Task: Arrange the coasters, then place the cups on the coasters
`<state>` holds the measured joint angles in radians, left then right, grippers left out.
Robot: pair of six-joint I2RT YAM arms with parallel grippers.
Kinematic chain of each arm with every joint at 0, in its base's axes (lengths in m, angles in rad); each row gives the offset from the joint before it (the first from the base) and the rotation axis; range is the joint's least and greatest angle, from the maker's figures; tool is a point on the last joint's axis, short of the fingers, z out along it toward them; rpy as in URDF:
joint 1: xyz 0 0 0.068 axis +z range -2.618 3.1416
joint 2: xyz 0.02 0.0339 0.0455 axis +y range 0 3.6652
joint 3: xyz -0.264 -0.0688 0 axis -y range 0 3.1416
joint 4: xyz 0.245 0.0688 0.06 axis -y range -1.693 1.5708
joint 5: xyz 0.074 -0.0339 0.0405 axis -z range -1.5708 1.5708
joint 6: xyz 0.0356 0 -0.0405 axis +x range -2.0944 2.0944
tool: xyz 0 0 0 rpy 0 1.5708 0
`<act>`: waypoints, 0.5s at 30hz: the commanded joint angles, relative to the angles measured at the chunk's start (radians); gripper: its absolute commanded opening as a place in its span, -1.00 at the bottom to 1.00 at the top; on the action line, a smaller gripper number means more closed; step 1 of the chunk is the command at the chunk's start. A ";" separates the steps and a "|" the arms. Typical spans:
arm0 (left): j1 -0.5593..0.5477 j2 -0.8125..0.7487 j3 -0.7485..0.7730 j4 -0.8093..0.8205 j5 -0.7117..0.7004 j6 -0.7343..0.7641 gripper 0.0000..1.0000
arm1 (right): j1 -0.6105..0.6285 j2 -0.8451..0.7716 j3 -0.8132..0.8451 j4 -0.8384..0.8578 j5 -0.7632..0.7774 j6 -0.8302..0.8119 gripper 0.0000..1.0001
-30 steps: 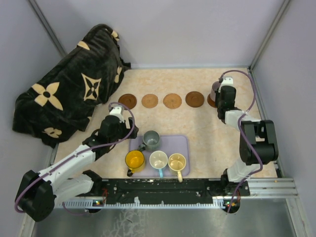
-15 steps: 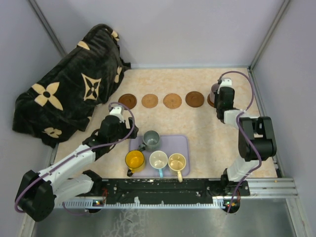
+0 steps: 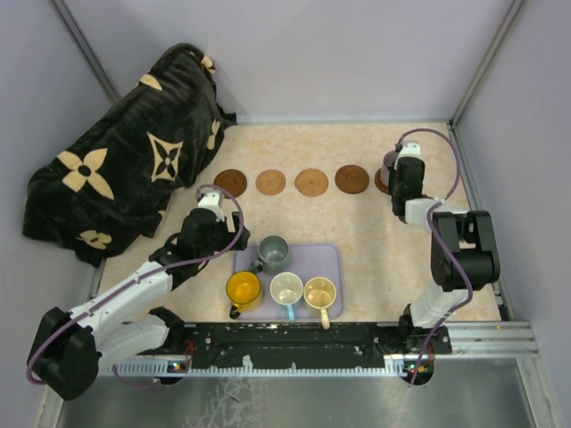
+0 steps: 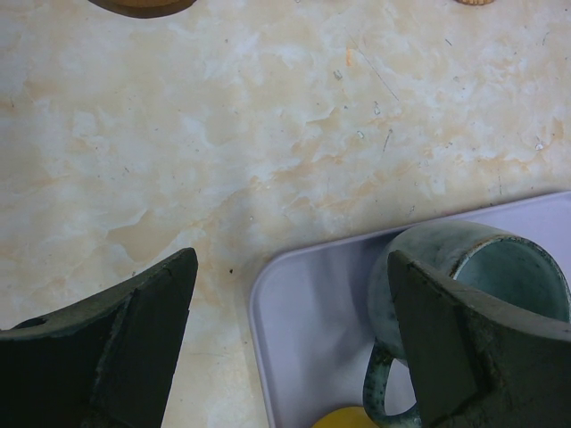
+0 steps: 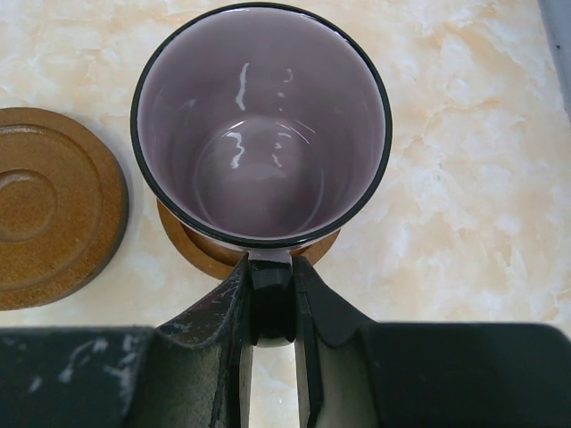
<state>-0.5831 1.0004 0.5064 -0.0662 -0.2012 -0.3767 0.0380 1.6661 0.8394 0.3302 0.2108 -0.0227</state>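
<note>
Four bare wooden coasters (image 3: 270,182) lie in a row across the far table. A fifth coaster (image 5: 192,245) sits at the row's right end, under the mauve-purple cup (image 5: 260,125). My right gripper (image 5: 272,303) is shut on that cup's dark handle. I cannot tell whether the cup touches the coaster. The grey-green cup (image 3: 274,254), yellow-orange cup (image 3: 243,289), cream cup (image 3: 286,289) and pale yellow cup (image 3: 319,292) stand on the lavender tray (image 3: 330,259). My left gripper (image 4: 290,330) hangs open and empty over the tray's far left corner, beside the grey-green cup (image 4: 464,267).
A black blanket with tan flower patterns (image 3: 116,169) is heaped at the far left. Grey walls close in the table on three sides. The neighbouring coaster (image 5: 49,205) lies just left of the purple cup.
The right arm has barely moved with the purple cup in its grip. The left arm has not moved.
</note>
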 commanded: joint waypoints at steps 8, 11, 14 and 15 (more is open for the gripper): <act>-0.008 -0.031 0.012 0.004 -0.019 0.012 0.86 | -0.007 -0.022 0.014 0.117 0.020 0.049 -0.85; -0.007 -0.032 0.010 0.003 -0.019 0.011 0.87 | -0.007 -0.021 0.007 0.117 0.014 0.065 -0.75; -0.007 -0.032 0.009 0.002 -0.018 0.012 0.86 | -0.007 -0.021 0.003 0.114 0.009 0.070 -0.54; -0.007 -0.033 0.009 0.003 -0.018 0.011 0.87 | -0.007 -0.021 0.002 0.114 0.011 0.069 -0.50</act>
<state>-0.5831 0.9825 0.5064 -0.0669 -0.2096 -0.3763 0.0360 1.6661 0.8314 0.3336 0.2146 0.0257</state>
